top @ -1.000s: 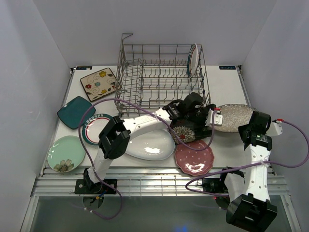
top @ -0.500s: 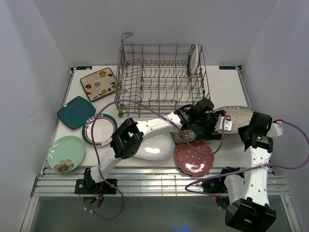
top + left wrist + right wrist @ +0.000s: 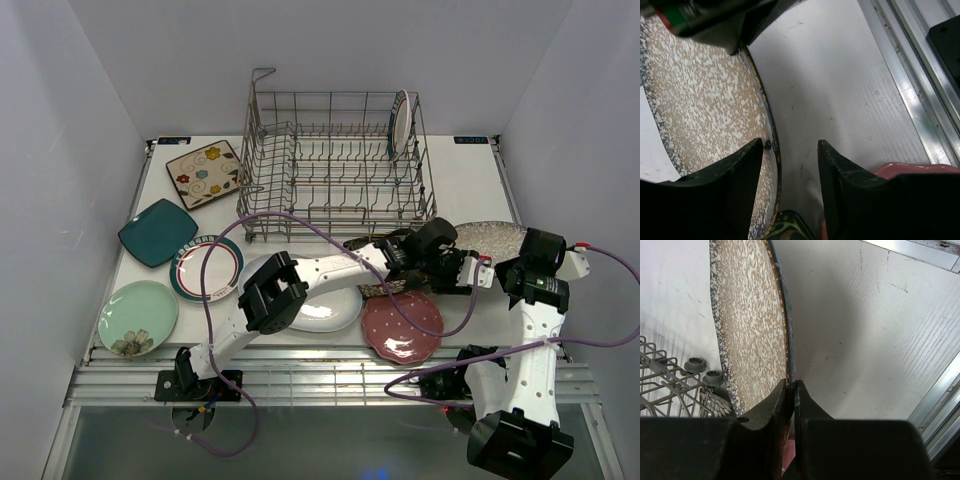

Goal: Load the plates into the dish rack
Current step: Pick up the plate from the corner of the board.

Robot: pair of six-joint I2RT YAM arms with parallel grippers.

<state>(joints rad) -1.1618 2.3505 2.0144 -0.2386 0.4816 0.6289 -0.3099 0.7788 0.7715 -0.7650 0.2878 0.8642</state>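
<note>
The speckled grey round plate (image 3: 490, 240) is held up, tilted, over the right of the table. My right gripper (image 3: 517, 268) is shut on its near rim (image 3: 791, 385). My left gripper (image 3: 478, 268) reaches far right and is open (image 3: 790, 150). One of its fingers (image 3: 740, 170) is over the speckled plate (image 3: 700, 100) and the other is over bare table, with the rim between them. The black floral square plate (image 3: 385, 288) is mostly hidden under the left arm. The pink dotted plate (image 3: 403, 325) sits in front. The dish rack (image 3: 330, 160) holds one upright plate (image 3: 400, 125).
The white oval plate (image 3: 315, 305) lies at centre front. At the left are the teal-rimmed round plate (image 3: 205, 267), the pale green plate (image 3: 135, 317), the teal square plate (image 3: 155, 232) and the cream floral square plate (image 3: 205, 172). The metal table rail (image 3: 910, 100) runs nearby.
My left arm has stretched rightwards from above the black floral plate to the speckled plate's rim. The right gripper has stayed shut on that rim.
</note>
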